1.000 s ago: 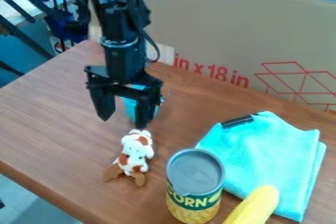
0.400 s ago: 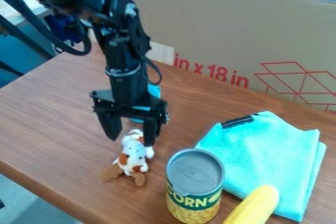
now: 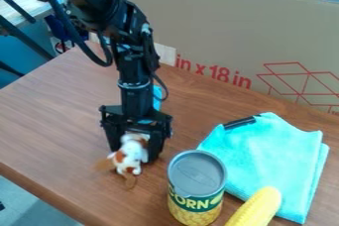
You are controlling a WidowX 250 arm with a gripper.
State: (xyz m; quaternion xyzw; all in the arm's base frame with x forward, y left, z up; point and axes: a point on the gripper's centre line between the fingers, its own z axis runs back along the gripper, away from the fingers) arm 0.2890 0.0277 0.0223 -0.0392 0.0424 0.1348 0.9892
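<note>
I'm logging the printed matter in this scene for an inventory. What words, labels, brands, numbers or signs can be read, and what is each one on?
"in x 18 in": in red on the large brown cardboard panel; any figure before it can't be made out.
"CORN": on the green and yellow label of the silver-topped cylindrical can.
Not readable: the faint marks on the can's lid.

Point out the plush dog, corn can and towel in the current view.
Dog (image 3: 133,153): camera view, on its body.
Can (image 3: 197,173): camera view, on its lid.
Towel (image 3: 268,158): camera view, on its middle.
</note>
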